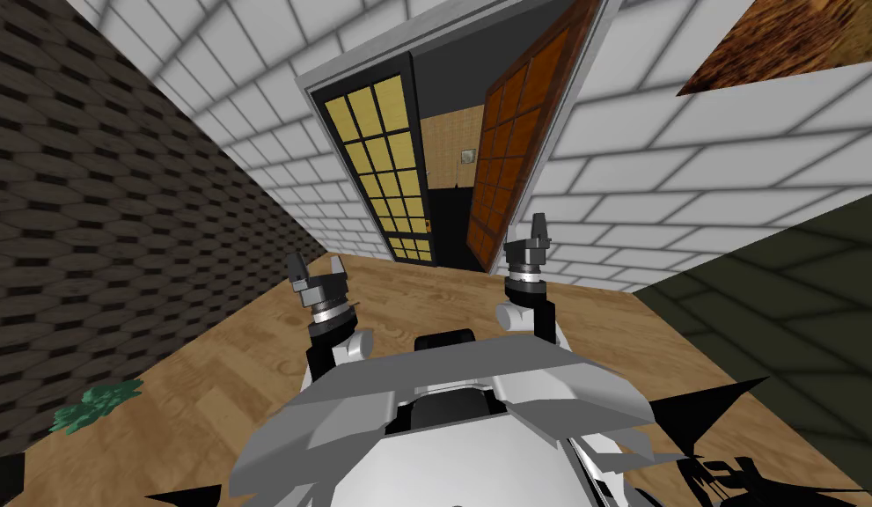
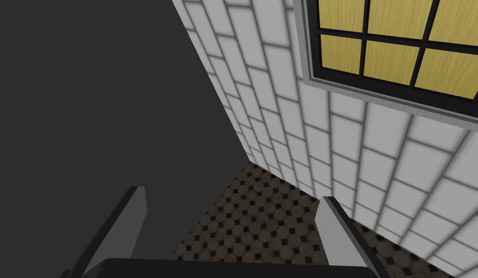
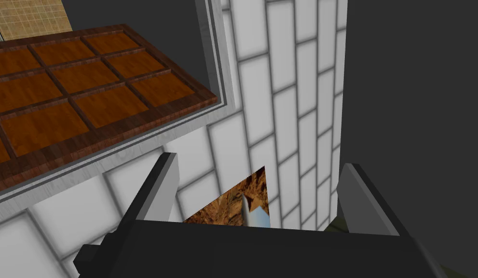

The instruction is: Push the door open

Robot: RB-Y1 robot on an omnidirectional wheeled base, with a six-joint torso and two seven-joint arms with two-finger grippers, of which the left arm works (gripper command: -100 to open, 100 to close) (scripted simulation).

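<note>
A double door sits in a grey frame (image 1: 306, 88) in the white brick wall ahead. Its left leaf (image 1: 385, 167) is black with yellow panes and stands flush in the frame. The right leaf (image 1: 509, 158) is reddish-brown wood with square panels and is swung partly away, leaving a gap onto a tan-walled room. My left gripper (image 1: 318, 268) is open, short of the yellow leaf (image 2: 402, 53), with nothing between its fingers (image 2: 233, 202). My right gripper (image 1: 538, 231) is open too, raised just in front of the brown leaf (image 3: 78, 96), apart from it (image 3: 257, 169).
A dark patterned wall (image 1: 91, 220) runs along my left and a dark olive wall (image 1: 777, 299) along my right. A small green plant (image 1: 95, 405) lies on the wooden floor (image 1: 249, 334) at the left. A brown picture (image 1: 777, 35) hangs on the brick wall right of the door.
</note>
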